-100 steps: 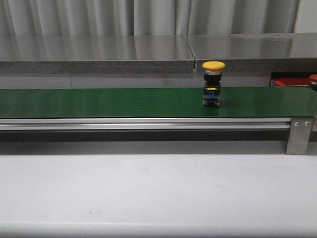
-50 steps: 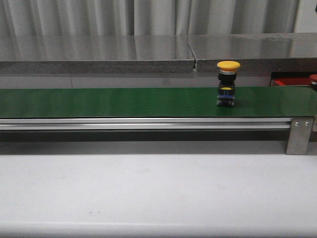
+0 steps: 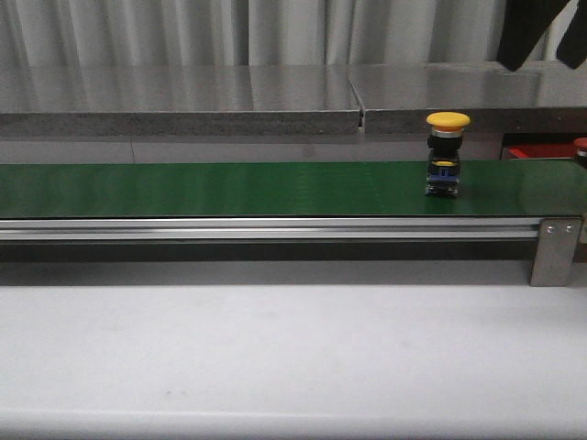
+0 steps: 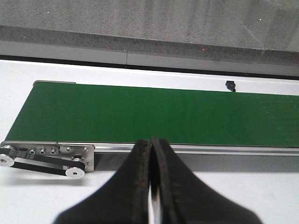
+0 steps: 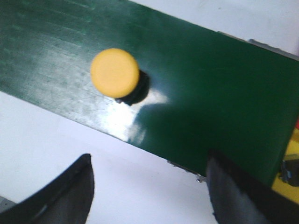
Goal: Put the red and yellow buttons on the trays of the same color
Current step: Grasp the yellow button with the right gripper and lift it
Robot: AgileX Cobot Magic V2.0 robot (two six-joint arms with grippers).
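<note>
A yellow mushroom-capped push button [image 3: 448, 154] on a black body stands upright at the green belt's three-o'clock end.

A pale grey curtain [image 3: 183, 32] hangs in folds behind a polished stone shelf [image 3: 174, 96], above the white counter [image 3: 275, 357].

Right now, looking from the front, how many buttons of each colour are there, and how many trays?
Yellow buttons: 1, the yellow button standing on the green belt.
Red buttons: 1, the red button, cut off by the picture's right edge.
Red trays: 1, the red tray, partly visible beyond the belt on the right.
Total: 3.
</note>
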